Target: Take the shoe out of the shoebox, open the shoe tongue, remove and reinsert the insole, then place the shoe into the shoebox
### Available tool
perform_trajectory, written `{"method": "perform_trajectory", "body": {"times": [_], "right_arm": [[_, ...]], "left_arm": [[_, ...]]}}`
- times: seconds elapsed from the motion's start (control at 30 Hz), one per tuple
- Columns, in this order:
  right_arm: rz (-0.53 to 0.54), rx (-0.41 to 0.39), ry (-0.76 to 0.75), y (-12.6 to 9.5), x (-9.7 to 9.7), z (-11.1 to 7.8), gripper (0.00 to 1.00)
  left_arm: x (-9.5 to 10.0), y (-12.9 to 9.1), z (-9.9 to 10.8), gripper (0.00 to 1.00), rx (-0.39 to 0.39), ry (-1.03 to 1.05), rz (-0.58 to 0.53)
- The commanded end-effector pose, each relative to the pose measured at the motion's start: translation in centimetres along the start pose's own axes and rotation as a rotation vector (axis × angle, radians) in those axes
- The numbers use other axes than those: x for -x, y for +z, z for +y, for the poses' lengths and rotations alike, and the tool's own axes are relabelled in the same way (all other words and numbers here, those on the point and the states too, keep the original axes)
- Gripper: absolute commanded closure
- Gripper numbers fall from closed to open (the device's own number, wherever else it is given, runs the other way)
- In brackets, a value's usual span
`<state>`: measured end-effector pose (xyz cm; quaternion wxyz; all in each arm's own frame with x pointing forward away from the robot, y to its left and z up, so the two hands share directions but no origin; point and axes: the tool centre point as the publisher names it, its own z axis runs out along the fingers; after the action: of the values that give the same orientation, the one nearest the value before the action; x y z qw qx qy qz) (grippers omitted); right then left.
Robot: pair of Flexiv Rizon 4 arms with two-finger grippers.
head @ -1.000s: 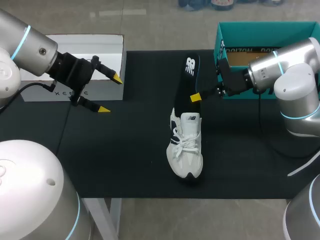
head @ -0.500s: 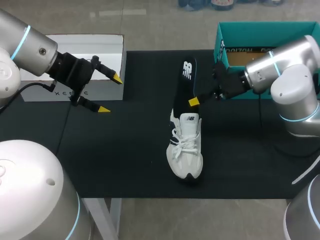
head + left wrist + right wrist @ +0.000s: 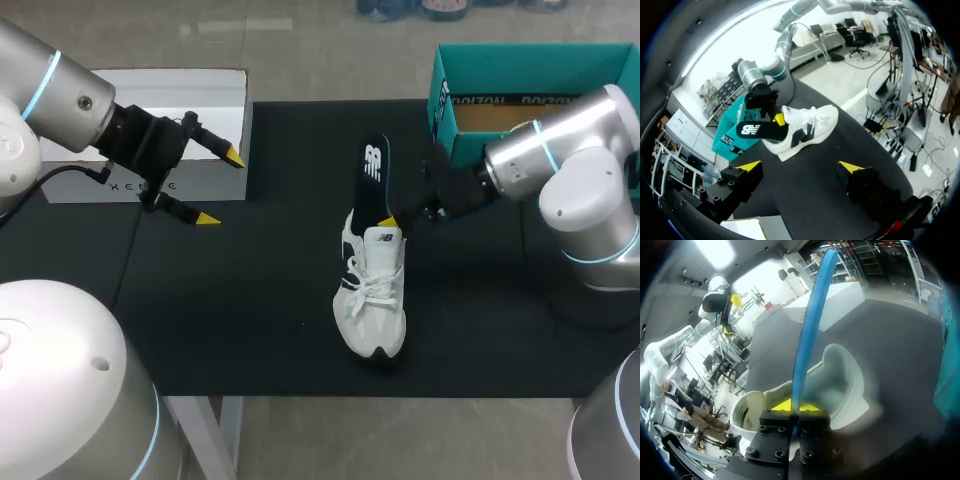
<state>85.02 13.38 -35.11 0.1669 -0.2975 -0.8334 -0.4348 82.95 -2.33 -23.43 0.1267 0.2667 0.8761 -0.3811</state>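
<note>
A white shoe point(image 3: 372, 295) stands on the black mat point(image 3: 270, 300), toe toward the table's front. My right gripper point(image 3: 390, 222) is shut on the black insole point(image 3: 370, 180) just above the shoe's heel opening. The insole stands tilted, its lower end at the opening. In the right wrist view the thin insole point(image 3: 812, 325) rises from between the shut gripper point(image 3: 792, 405) over the shoe point(image 3: 840, 385). My left gripper point(image 3: 220, 188) hangs open and empty over the mat's left part. The left wrist view has its gripper point(image 3: 800, 166) apart from the shoe point(image 3: 810, 125) and insole point(image 3: 757, 130).
The open teal shoebox point(image 3: 445, 90) stands at the back right, behind my right arm. A white box point(image 3: 220, 95) sits at the back left, close behind my left gripper. The mat's front edge runs just ahead of the shoe's toe.
My right gripper has moved left and down toward the shoe, bringing the insole's lower end to the heel opening. The left arm has kept still.
</note>
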Motion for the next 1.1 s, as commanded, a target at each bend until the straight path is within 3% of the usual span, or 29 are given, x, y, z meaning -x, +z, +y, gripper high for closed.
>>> {"method": "perform_trajectory", "body": {"times": [0.03, 0.37, 0.4, 0.47, 0.63, 0.83, 1.0, 1.1], "right_arm": [[0.000, -0.009, 0.007, 0.8, -0.3, -0.9, 1.00], [0.018, -0.030, 0.042, 1.9, -0.4, -1.7, 1.00], [0.011, -0.028, 0.045, 1.9, -0.5, -1.5, 0.91], [0.003, -0.022, 0.041, 1.6, -0.5, -0.9, 0.53], [-0.016, -0.004, 0.010, 0.9, -0.7, 0.8, 0.40], [-0.029, 0.007, -0.014, 0.6, -0.8, 2.3, 0.41], [-0.058, 0.000, -0.022, 0.8, 0.1, 3.1, 0.17], [-0.070, 0.002, -0.023, 1.0, 0.5, 3.5, 0.20]], "left_arm": [[0.0, 0.0, 0.0, 0.00, 0.003, 0.000, 0.002], [0.0, 0.0, 0.0, 0.00, 0.003, 0.000, 0.002], [0.0, 0.0, 0.0, 0.00, 0.003, 0.000, 0.002], [0.0, 0.0, 0.0, 0.00, 0.003, 0.000, 0.002], [0.0, 0.0, 0.0, 0.00, 0.003, 0.000, 0.002], [0.0, 0.0, 0.0, 0.00, 0.003, 0.000, 0.002], [0.0, 0.0, 0.0, 0.00, 0.003, 0.000, 0.002], [0.0, 0.0, 0.0, 0.00, 0.003, 0.000, 0.002]]}}
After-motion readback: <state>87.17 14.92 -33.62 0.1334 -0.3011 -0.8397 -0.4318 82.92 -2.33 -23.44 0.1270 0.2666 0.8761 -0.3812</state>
